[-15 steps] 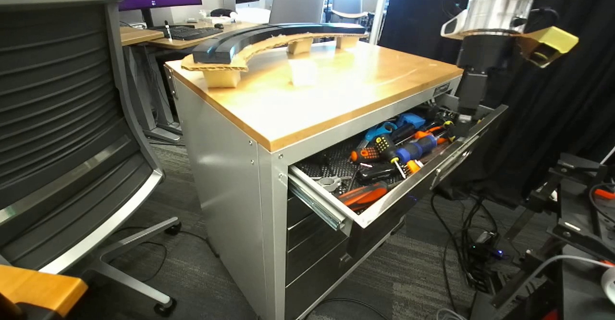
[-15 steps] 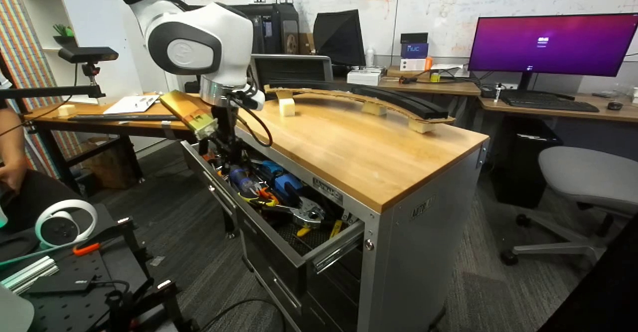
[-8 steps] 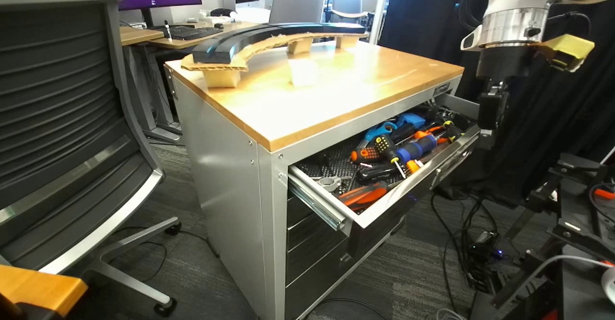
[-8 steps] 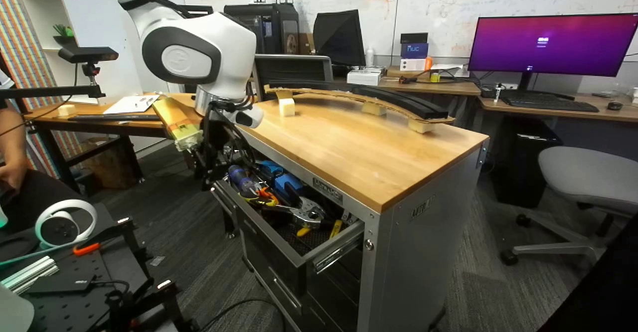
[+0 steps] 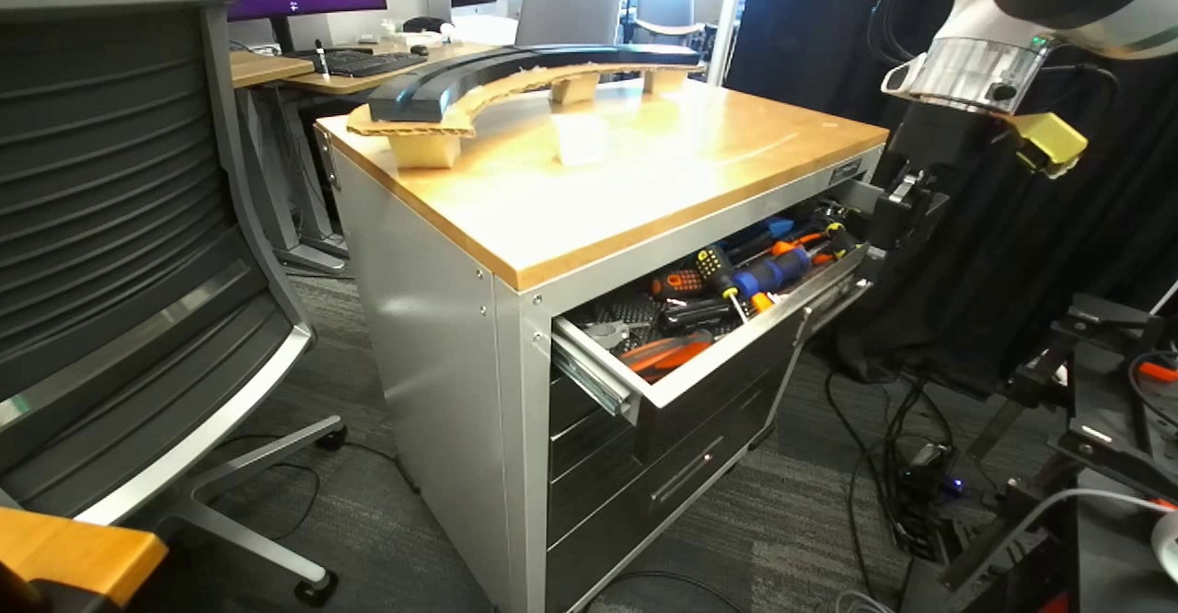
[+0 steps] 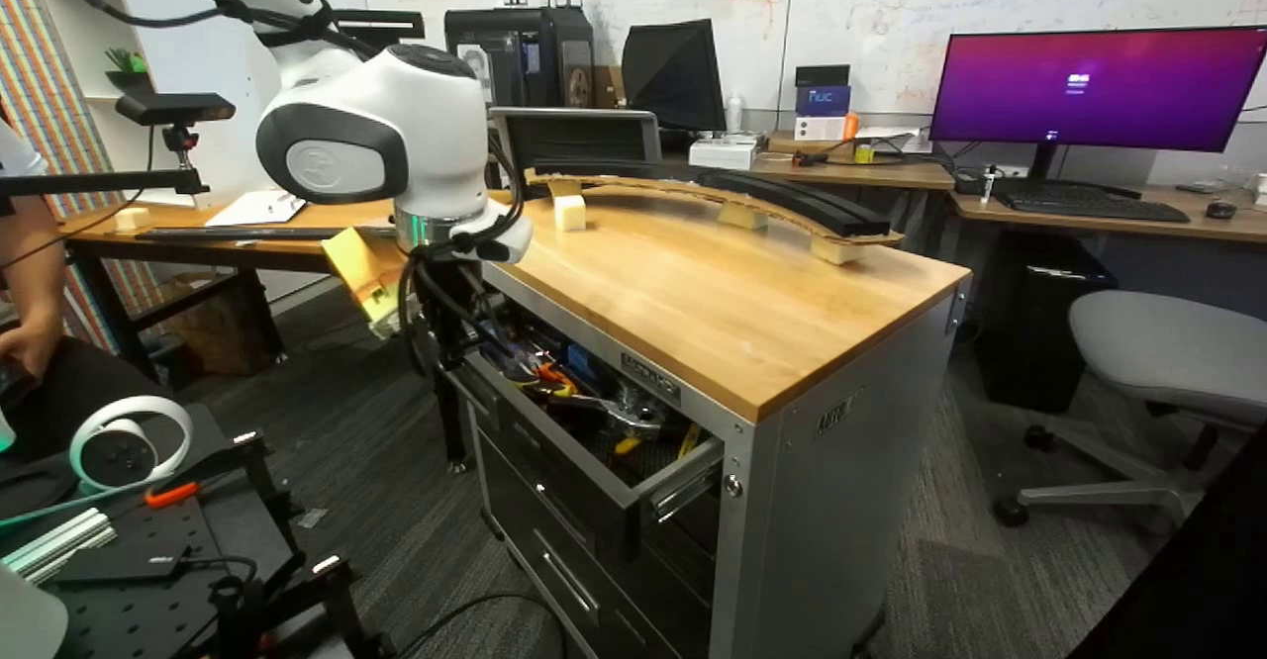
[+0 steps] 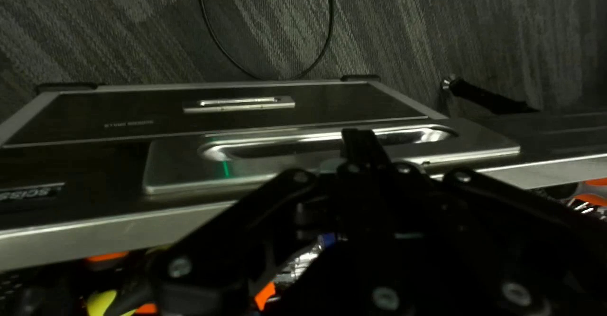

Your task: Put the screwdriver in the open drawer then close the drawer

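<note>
Hand [image 7: 359,144], right of centre, wrist view: jaws together, at the front of our part-open drawer [image 5: 727,346]; we see tools [image 5: 773,272] inside.

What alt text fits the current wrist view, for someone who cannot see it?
A closed black gripper extends from the bottom over the pale-edged open drawer, its tip overlapping the drawer's silver handle; contact cannot be told. Orange and yellow tool parts show inside along the bottom; beyond are another drawer front and carpet with a looped cable.
</note>
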